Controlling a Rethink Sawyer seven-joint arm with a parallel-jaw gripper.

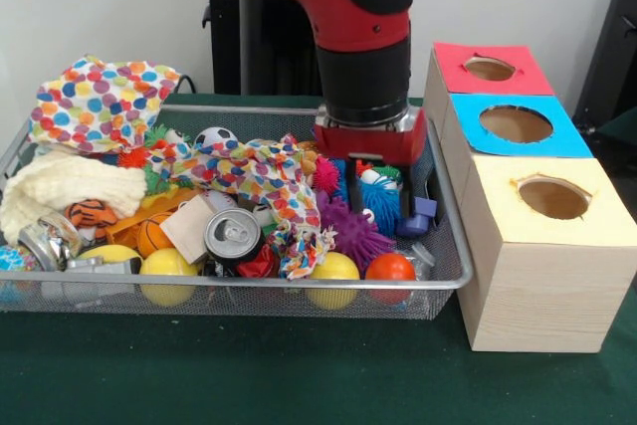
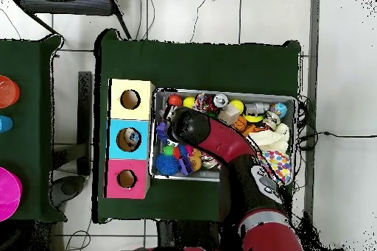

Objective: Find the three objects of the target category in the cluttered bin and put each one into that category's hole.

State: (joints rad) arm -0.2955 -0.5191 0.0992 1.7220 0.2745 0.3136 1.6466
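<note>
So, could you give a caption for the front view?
Sawyer arm lowered into the cluttered bin beside three boxes with red, blue and yellow tops.

No readable text, labels, brand names, numbers or signs appear in either view. The top of the drinks can [image 1: 233,234] in the bin [image 1: 450,281] shows no legible print, and the three box tops are plain colour.

We see even, soft indoor light; the green worktop [image 1: 299,375] lies dim, a faint shadow falls at 5 o'clock of the boxes [image 1: 537,246], slight overall softness.
</note>
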